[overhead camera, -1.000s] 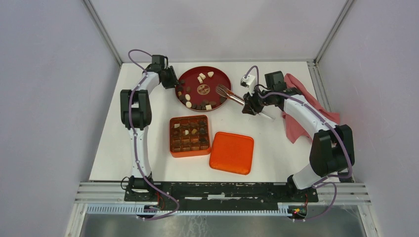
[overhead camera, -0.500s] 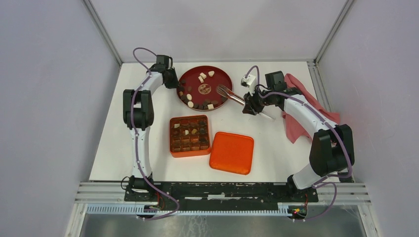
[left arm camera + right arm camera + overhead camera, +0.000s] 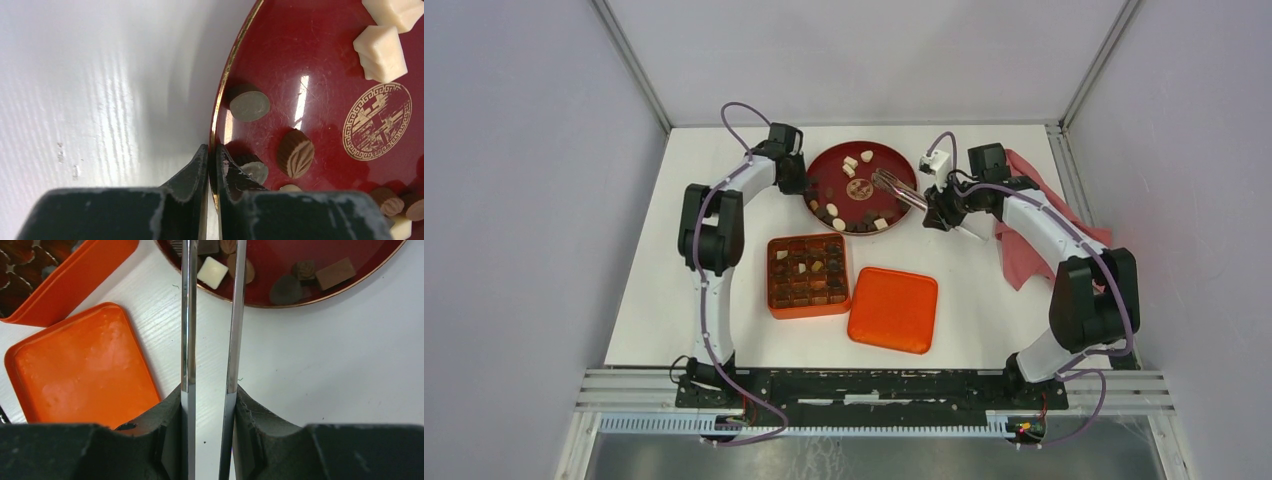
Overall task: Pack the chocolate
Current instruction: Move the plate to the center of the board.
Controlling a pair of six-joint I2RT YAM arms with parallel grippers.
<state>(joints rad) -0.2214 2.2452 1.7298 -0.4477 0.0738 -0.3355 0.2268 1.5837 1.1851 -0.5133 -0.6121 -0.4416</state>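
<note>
At the far centre, the left gripper [image 3: 211,151] pinches the red plate [image 3: 226,82] by its rim, sliding it to the right. The right gripper [image 3: 209,396] clamps tongs [image 3: 235,315], prongs apart, above the chocolate [image 3: 296,146] on the plate.

Red plate [image 3: 834,180] far side; orange lid [image 3: 893,309] beside box [image 3: 810,312]; pink cloth [image 3: 1021,262] R.

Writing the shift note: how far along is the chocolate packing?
Done: a few chocolate pieces sit in the orange compartment box. In hand: the left tool pinches the rim of the round red plate; the right tool grips metal tongs. Left: the many brown and cream chocolates on the plate, then the orange lid.
</note>
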